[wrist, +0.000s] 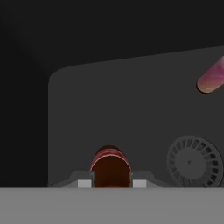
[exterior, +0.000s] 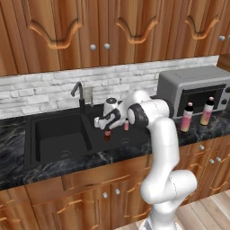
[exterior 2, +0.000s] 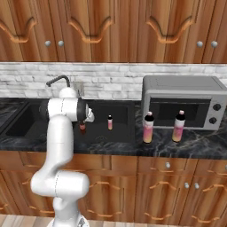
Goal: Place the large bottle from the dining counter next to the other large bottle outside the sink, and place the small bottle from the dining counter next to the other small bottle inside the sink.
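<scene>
Gripper (wrist: 112, 183): pinching small bottle (wrist: 110, 166) by its sides, low over right basin of sink (exterior: 45, 113).
Other small bottle (exterior: 126, 126): upright in same basin, just right of held one.
Large bottles (exterior: 187, 117): two, upright on counter (exterior 2: 190, 144) right of sink, side by side before microwave (exterior: 193, 87).

Even soft rendered light, base views slightly blurry; hand view dim, sink basin (wrist: 131, 109) dark.
</scene>
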